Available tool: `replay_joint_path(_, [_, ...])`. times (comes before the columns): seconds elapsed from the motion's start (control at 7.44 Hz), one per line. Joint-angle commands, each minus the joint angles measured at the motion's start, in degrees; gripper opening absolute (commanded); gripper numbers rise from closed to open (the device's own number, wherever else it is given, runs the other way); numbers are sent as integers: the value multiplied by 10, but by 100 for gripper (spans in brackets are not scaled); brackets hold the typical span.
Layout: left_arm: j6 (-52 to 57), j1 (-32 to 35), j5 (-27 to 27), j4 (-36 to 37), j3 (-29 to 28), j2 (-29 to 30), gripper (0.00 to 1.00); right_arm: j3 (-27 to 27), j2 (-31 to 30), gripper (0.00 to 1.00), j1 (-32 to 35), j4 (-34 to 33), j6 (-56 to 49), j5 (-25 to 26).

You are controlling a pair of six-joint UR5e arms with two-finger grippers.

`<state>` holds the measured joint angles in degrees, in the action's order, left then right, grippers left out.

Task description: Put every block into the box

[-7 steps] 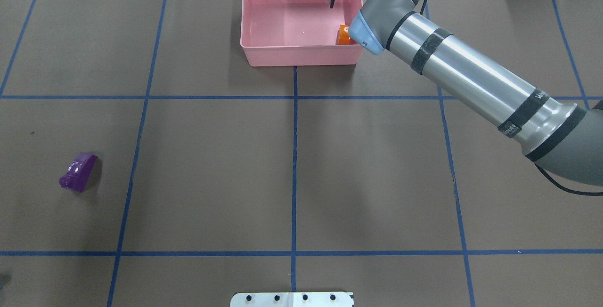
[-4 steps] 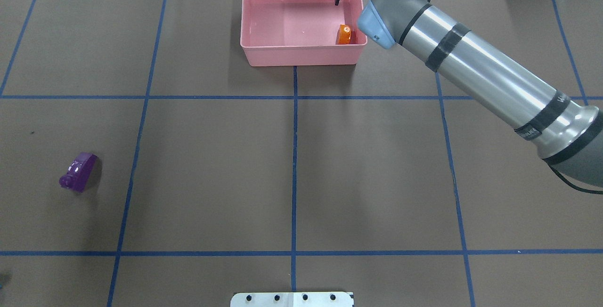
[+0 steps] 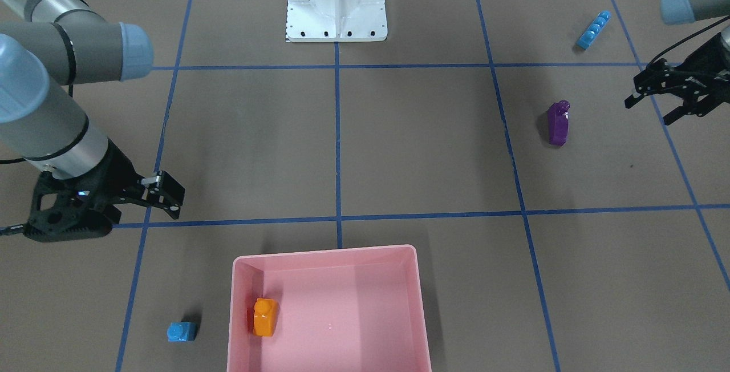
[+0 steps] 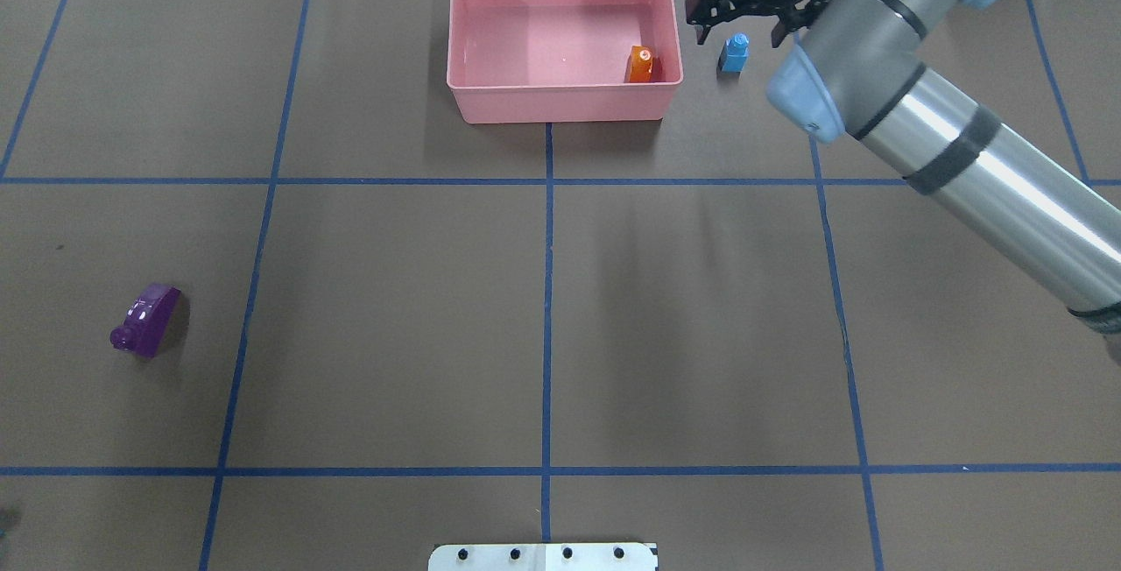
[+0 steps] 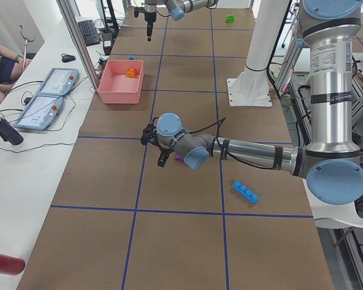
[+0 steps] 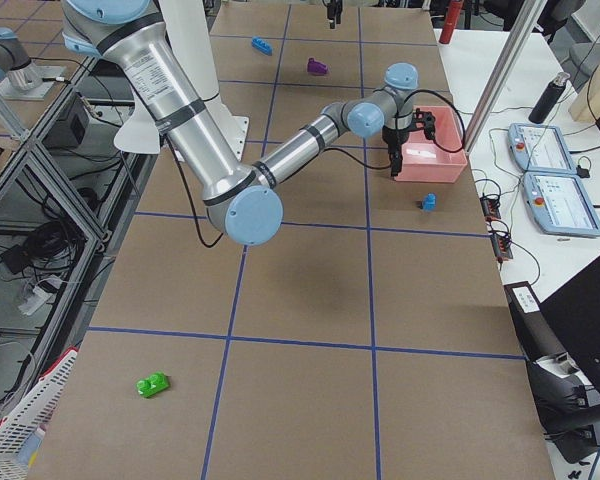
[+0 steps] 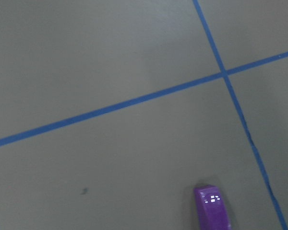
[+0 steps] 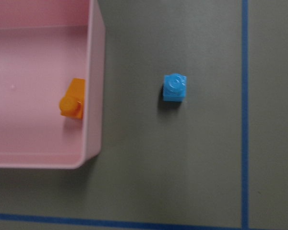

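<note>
Two grippers, both with jaws apart and empty: the right gripper [image 4: 738,28] hangs over the small light-blue cube [image 4: 734,54], which sits just outside the pink box [image 4: 560,107]. Inside, the orange brick [image 4: 640,65] lies against the wall. The left gripper [image 3: 651,106] hovers near the purple brick [image 3: 558,124].

The table [image 4: 394,291] is covered with brown paper, and blue tape lines [image 4: 547,308] are laid across it in a grid. In the left side view, a white desk [image 5: 18,199] is seen at 9 o'clock, with two tablets [image 5: 39,112] and a black bottle [image 5: 6,133] set on it. A keyboard [image 5: 88,31] is placed at 11 o'clock.
</note>
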<state>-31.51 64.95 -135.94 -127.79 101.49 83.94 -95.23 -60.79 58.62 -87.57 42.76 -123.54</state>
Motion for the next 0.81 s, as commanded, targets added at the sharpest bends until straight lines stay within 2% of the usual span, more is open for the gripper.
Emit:
replay_joint_path(0.0, [-119,-130,131,-29,10,-2,100,-109,-165,99,8,9,-87,1])
replay_joint_path(0.13, [-141,-150,136,-28,10,-4,100,-137,-214,99,10,11,-120,1])
replay_joint_path(0.27, [-143,-164,137,-26,9,-5,100,-137,-272,99,9,62,-127,1])
replay_joint_path(0.4, [-144,-177,146,-25,7,-12,100,-120,-316,99,9,163,-121,-4])
replay_joint_path(0.54, [-143,-188,155,-25,3,-16,99,-118,-325,99,9,179,-116,-15])
replay_joint_path(0.67, [-143,-198,167,-25,-1,-17,87,-117,-326,99,8,180,-114,-13])
